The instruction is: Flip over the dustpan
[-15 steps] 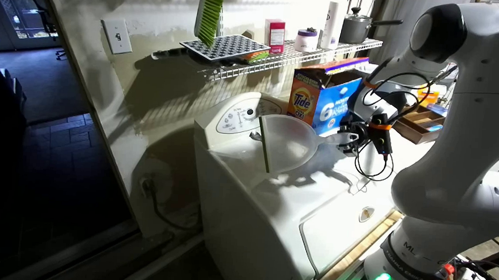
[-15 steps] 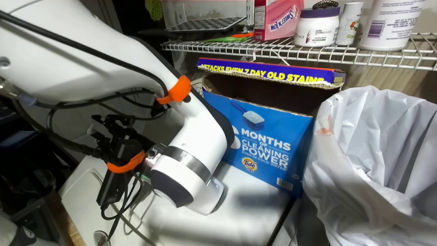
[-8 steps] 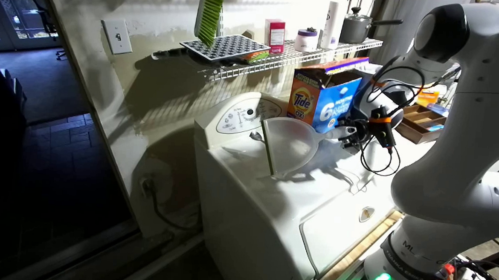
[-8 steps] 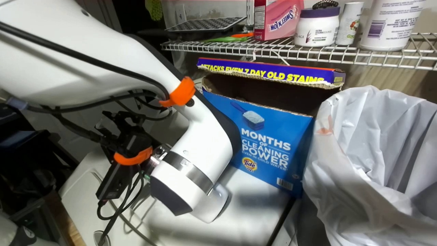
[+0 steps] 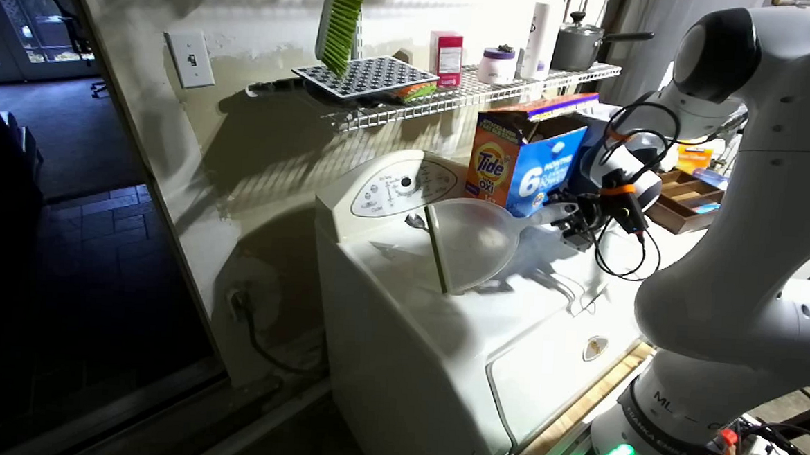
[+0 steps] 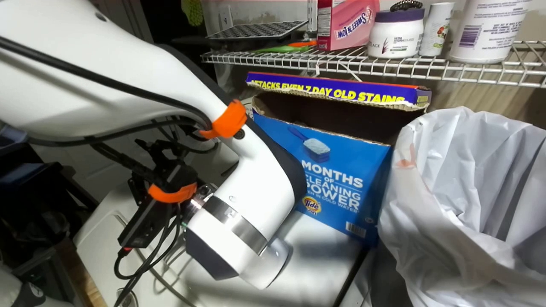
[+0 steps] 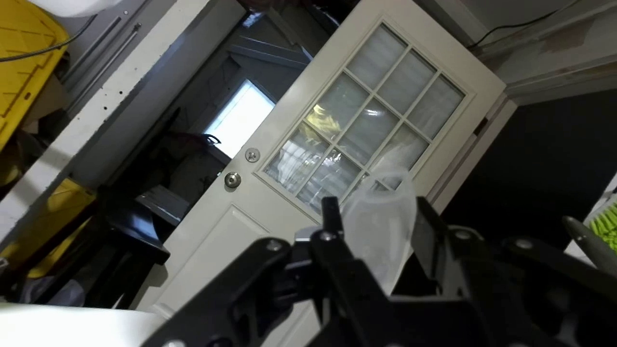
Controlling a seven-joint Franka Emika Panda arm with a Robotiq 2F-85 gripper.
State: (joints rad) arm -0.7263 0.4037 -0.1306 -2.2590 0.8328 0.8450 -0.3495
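The dustpan [image 5: 477, 245], a translucent whitish scoop with a straight darker blade edge, is held in the air over the white washer top. It is tilted on its side, with the blade edge steep and its lower corner close to the washer top; I cannot tell if they touch. My gripper [image 5: 573, 214] is shut on the dustpan's handle. In the wrist view the handle [image 7: 378, 226] sits between the two black fingers of the gripper [image 7: 376, 207]. In an exterior view the gripper [image 6: 149, 149] is seen from behind, and the arm hides the dustpan.
An orange-and-blue Tide box [image 5: 550, 169] stands just behind the handle and arm. A dial panel [image 5: 404, 186] and a spoon-like utensil [image 5: 416, 221] lie behind the blade. A wire shelf [image 5: 468, 88] hangs above. A bag-lined bin [image 6: 460, 204] stands beside the box.
The dustpan's blade end has come down toward the washer top and slightly right, while the handle end has risen a little. The wrist has turned and shifted with it, still gripping the handle.
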